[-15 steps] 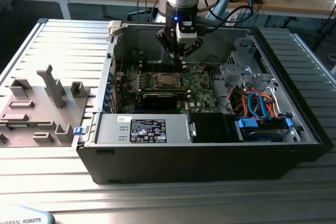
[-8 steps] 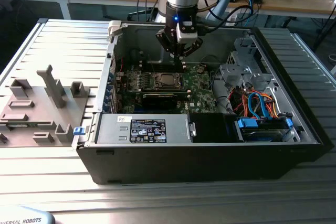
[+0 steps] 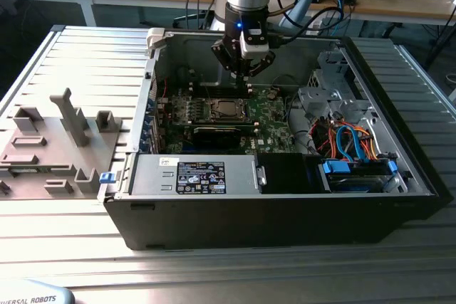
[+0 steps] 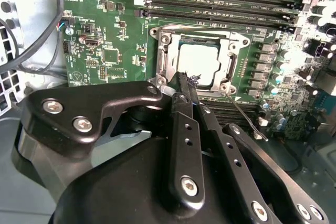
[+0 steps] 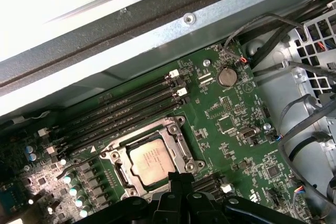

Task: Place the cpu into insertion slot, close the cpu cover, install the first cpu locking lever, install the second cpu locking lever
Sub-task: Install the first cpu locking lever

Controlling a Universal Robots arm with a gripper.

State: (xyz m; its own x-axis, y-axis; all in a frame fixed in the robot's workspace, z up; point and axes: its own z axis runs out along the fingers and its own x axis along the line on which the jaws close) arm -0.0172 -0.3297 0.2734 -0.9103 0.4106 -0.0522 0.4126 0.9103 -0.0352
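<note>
Evidently the cpu [image 4: 202, 65] sits in the insertion slot [image 5: 119, 172], with the cpu cover [image 4: 167, 59] closed over it. The end effector [image 4: 181, 85], fingers pressed together, is poised at the cover's edge. Lever locking seems in hand, calling for steady, precise pressure.

The silver-grey cpu [image 4: 198, 67] lies flat in the insertion slot [image 4: 166, 62] on the green circuit board [image 4: 105, 24], its top showing through the square cut-out of the silvery cpu cover [image 4: 202, 33], apparently lowered over it.
</note>
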